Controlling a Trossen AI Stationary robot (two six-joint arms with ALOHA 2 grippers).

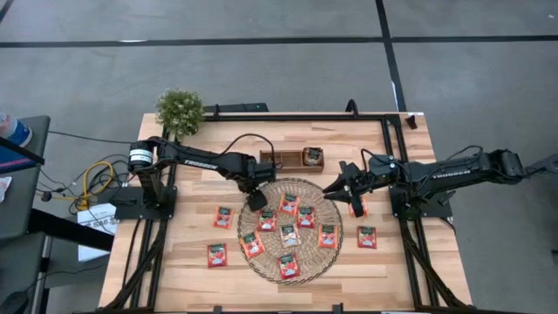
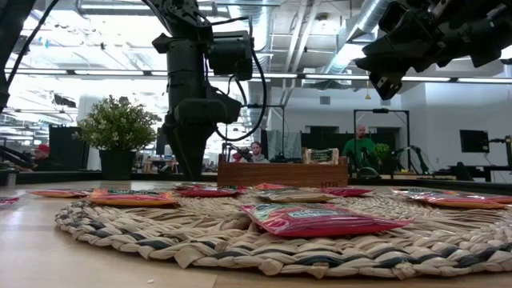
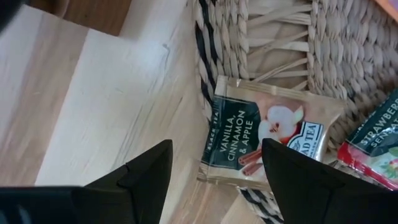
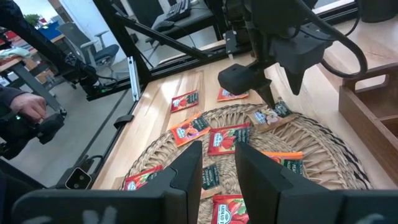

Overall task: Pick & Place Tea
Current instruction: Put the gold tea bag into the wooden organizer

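Plenty of tea sachets (image 1: 289, 235) are spread over the woven mat (image 1: 270, 266); left gripper (image 3: 214, 180) hangs spread-fingered above a beige one (image 3: 267, 134) (lining up a pinch, probably); right gripper (image 4: 217, 163) waits nearby, narrowly parted, empty.

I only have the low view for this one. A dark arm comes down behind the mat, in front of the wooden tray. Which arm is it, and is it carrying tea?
Observer: It is the left arm. From above, the left gripper sits at the left edge of the round mat, on the side nearer the wooden tray.
Operator: Anything in it?
Observer: No. Its wrist view shows the fingers open, and a beige sachet labelled vanilla, cinnamon and apple lies across the mat's rim just ahead of them, not gripped.
Operator: And the arm at my top right?
Observer: That is the right gripper, over the mat's right edge. Its fingers are narrowly apart with nothing between them.
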